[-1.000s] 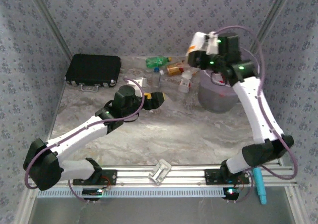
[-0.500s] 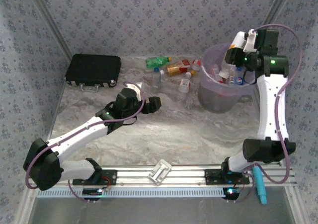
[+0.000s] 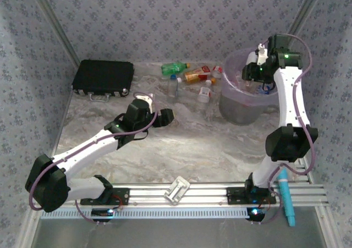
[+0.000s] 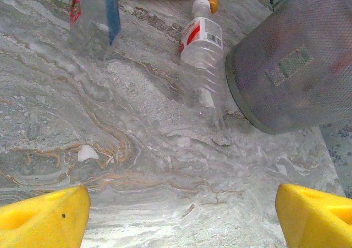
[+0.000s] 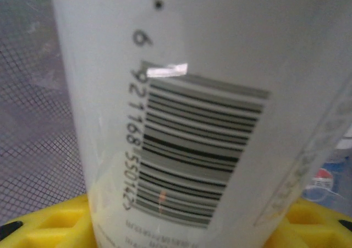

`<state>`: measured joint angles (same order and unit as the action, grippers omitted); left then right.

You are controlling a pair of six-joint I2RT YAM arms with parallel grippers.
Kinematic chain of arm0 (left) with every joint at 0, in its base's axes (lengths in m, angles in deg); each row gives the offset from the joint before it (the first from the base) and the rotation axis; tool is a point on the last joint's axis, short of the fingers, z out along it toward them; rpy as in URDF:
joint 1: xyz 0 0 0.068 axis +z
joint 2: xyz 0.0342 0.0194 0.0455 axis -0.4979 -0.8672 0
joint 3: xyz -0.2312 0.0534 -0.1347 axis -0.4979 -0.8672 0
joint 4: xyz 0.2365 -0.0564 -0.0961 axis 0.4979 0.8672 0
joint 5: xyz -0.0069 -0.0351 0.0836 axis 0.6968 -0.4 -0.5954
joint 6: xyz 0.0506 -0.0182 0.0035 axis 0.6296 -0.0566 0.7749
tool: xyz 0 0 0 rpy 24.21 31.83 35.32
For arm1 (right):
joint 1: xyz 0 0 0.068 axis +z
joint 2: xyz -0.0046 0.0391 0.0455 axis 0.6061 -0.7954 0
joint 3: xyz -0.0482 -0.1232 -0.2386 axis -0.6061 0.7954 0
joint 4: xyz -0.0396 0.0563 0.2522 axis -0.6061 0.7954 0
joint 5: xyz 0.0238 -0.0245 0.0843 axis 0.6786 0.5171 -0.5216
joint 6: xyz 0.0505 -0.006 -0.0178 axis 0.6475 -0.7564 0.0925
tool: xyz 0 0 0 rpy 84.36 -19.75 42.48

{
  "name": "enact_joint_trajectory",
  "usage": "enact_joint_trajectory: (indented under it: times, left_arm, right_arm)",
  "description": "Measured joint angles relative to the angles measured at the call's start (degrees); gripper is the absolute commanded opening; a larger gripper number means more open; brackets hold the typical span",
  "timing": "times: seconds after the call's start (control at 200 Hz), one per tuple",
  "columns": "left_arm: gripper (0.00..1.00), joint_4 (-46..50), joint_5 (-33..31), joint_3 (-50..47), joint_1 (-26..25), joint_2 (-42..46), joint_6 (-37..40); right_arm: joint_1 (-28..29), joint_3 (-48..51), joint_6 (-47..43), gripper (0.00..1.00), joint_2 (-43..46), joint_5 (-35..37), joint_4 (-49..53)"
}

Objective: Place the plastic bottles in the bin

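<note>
The right gripper [image 3: 256, 66] pinches a white-labelled bottle [image 5: 181, 121] in its jaws over the bin [image 3: 234, 60] — released off-centre, it could clip the rim and tumble out — while the left gripper [image 3: 167, 116] has its jaws spread.

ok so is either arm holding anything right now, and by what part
The right end effector grips a white-labelled bottle by its labelled body, at the barcode. The left end effector is open and holds nothing.

Bin [image 3: 239, 111] is pale purple, case [image 3: 103, 76] black, table [image 3: 187, 149] grey-marbled, bottle [image 5: 165, 121] white-labelled.
</note>
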<state>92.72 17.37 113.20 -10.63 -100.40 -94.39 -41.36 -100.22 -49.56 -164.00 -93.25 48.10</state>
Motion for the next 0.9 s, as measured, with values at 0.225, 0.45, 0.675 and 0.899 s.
enact_joint_trajectory:
  times: [0.225, 0.45, 0.675, 0.899]
  left_arm:
    - [0.87, 0.02, 0.07, 0.0, 0.66, 0.0, -0.17]
    - [0.87, 0.17, 0.63, 0.0, 1.51, -0.07, -0.17]
    - [0.86, 0.13, 1.62, 0.0, 1.55, -1.14, -0.17]
    - [0.86, 0.13, 1.99, -0.04, 1.97, -1.57, -0.17]
  right_arm:
    - [1.31, 0.28, 0.15, 0.73, -0.96, -0.7, 2.4]
    - [1.22, 2.8, 3.32, 0.86, 3.02, 2.1, 0.13]
    - [0.7, 2.84, 4.72, 0.76, 7.34, 4.83, -5.38]
    - [1.64, 2.84, 5.95, 0.58, 4.31, 4.76, -11.08]
